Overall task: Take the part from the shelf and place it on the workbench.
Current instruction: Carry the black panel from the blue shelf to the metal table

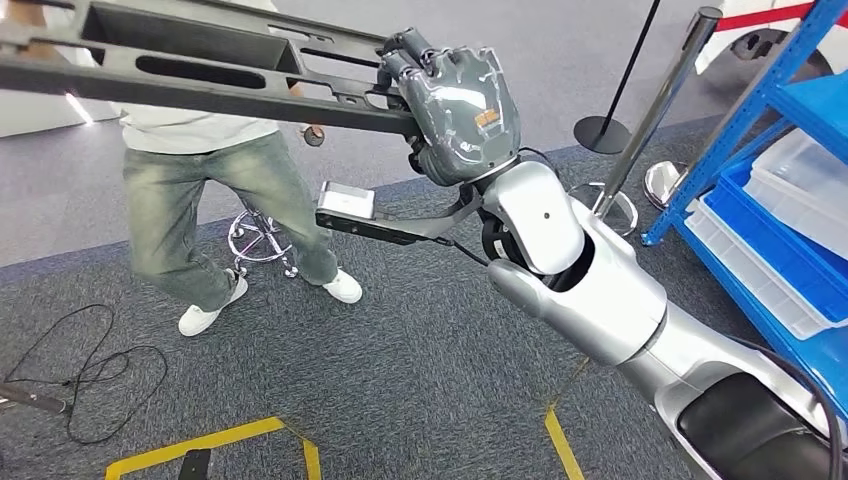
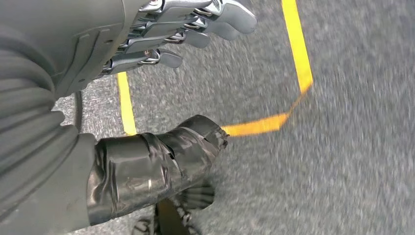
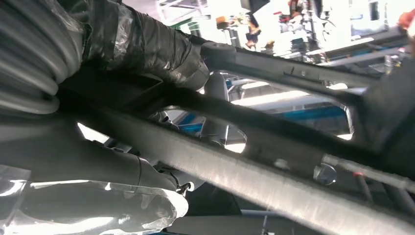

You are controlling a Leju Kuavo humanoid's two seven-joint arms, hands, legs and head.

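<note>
The part (image 1: 190, 70), a long dark frame of flat bars and slotted cut-outs, rides high over the carpet (image 1: 400, 370), carried level, likely to clear everything on the way to the workbench. The right hand (image 1: 455, 100) grips its near end, fingers wrapped over the top bar; matte, hard-looking metal or moulded plastic. A person (image 1: 215, 190) stands just behind it. The left hand (image 2: 181, 34) hangs over yellow floor tape (image 2: 298, 54), holding nothing, fingers loosely apart. Blue shelf (image 1: 790, 200) stands at right.

Bright, even light (floor blurred, background overexposed).
</note>
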